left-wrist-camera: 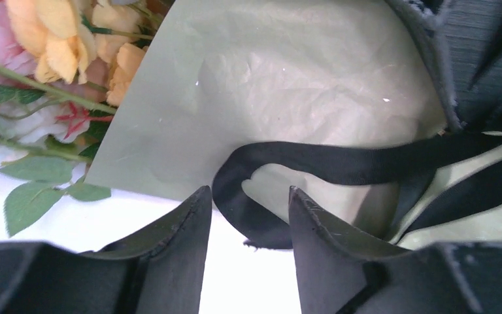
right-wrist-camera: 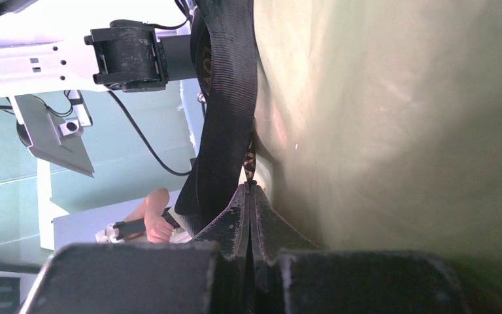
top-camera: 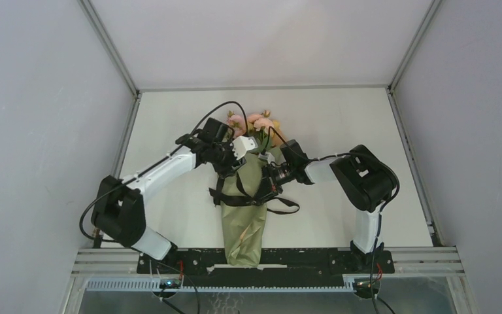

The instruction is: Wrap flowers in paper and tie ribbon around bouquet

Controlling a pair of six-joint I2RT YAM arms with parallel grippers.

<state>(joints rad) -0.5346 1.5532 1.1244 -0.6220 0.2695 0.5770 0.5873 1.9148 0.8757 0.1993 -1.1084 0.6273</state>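
The bouquet (top-camera: pixel 243 209) lies lengthwise mid-tabletop (top-camera: pixel 340 124), flowers (top-camera: pixel 251 121) toward the far edge. A ribbon (left-wrist-camera: pixel 340 163) loop sits beyond the spread left end effector (left-wrist-camera: pixel 248 191); the right end effector (right-wrist-camera: pixel 250 186), pressed together, pinches another strand.

The bouquet (top-camera: pixel 245 222) lies lengthwise on the counter (top-camera: pixel 340 124) between the two arms, its flowers (top-camera: pixel 251 122) at the far end, the ribbon (left-wrist-camera: pixel 340 163) crossing its middle, the left arm's fingers (left-wrist-camera: pixel 170 248) at its left side and the right arm's fingers (right-wrist-camera: pixel 235 222) at its right.
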